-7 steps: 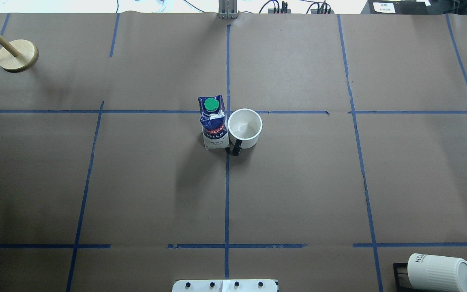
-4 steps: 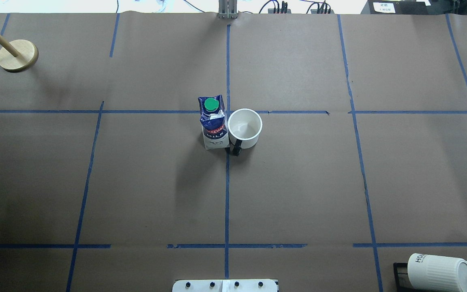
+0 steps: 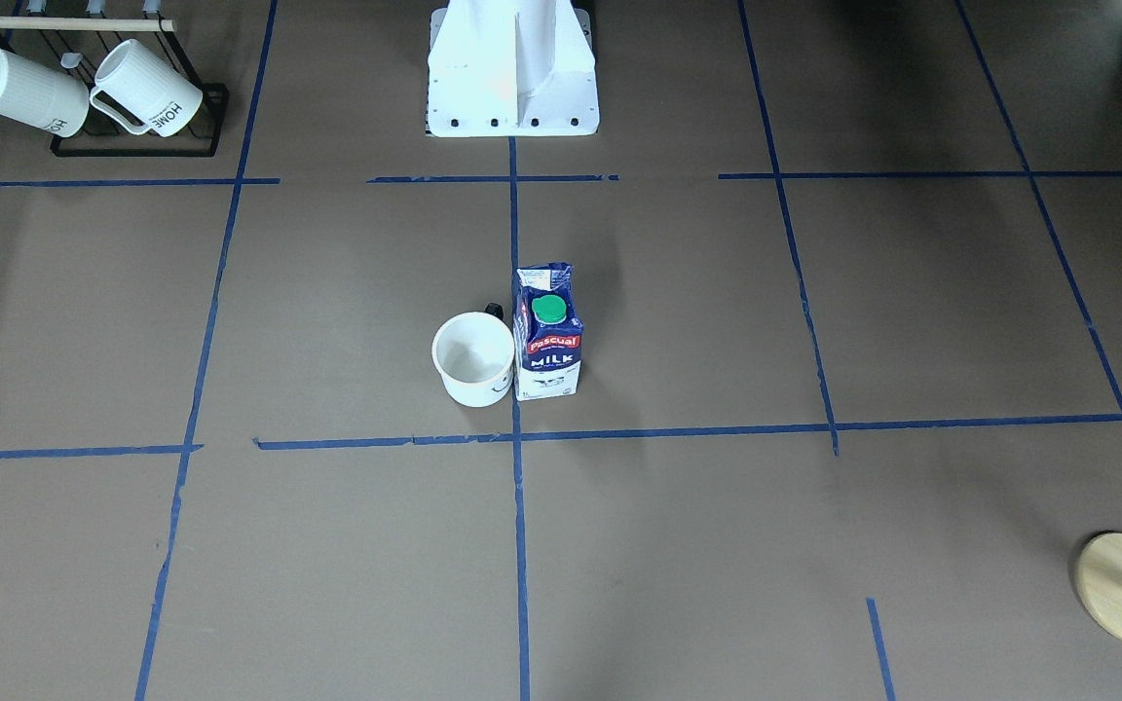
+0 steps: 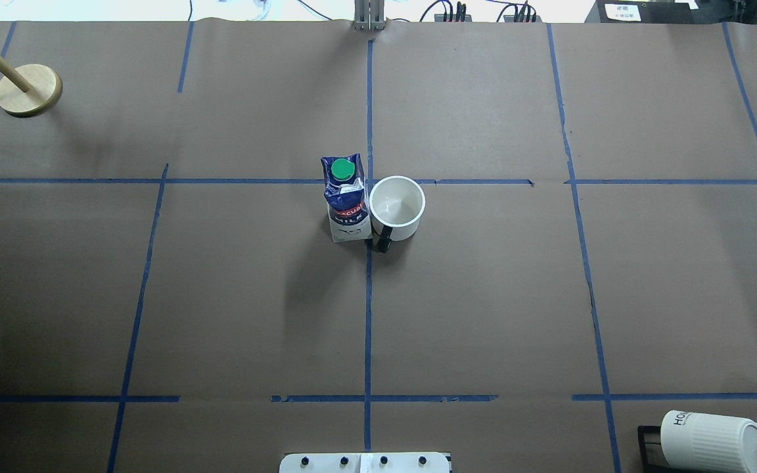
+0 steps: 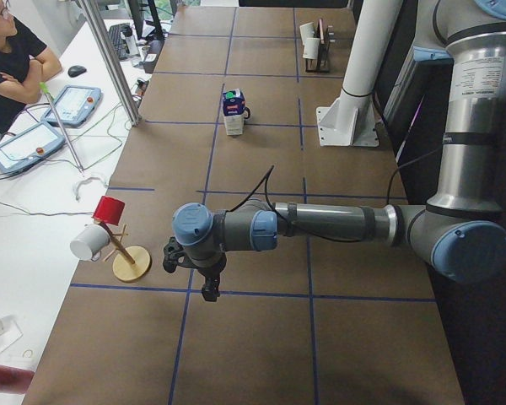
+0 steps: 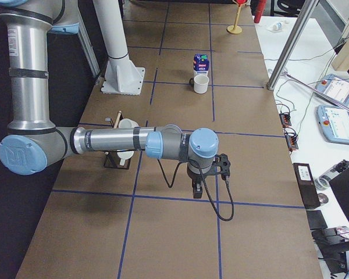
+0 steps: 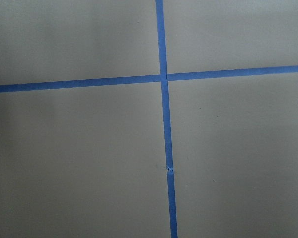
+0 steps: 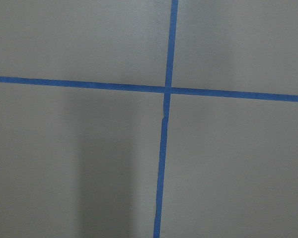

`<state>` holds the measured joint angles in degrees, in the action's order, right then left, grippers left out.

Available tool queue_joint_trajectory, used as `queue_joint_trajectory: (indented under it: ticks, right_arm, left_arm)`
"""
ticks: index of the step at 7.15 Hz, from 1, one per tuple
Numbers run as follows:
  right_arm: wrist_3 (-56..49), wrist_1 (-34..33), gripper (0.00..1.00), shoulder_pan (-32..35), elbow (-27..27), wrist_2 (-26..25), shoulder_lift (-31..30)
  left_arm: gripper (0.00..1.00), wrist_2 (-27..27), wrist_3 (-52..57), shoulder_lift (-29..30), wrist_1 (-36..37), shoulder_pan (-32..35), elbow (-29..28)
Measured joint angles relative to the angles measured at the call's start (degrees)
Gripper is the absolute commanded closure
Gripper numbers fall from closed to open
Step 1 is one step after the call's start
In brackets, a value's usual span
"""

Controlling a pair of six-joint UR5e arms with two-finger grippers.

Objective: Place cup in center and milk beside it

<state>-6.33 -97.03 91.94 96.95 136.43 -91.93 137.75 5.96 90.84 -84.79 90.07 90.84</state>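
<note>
Although the brown table (image 4: 497,309) lies in full view, the left gripper (image 5: 209,292) and right gripper (image 6: 196,190) above it appear only in side views, so their jaw state cannot be told. Milk (image 4: 347,203) stands upright by the center (image 4: 369,182) tape crossing; cup (image 4: 397,209) sits just beside it.

Probably a robotics lab: tape-gridded table (image 4: 483,295), teach pendants (image 5: 72,104), 2 robot arms (image 5: 337,224).
</note>
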Motion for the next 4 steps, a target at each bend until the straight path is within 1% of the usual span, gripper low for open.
queue_joint_trajectory:
  ticks: [4]
  right_arm:
    - [0.10,0.00,0.00,0.07,-1.91,-0.61,-0.13]
  left_arm:
    - [0.00,-0.02,-0.08,-0.04,0.22,0.53,0.34]
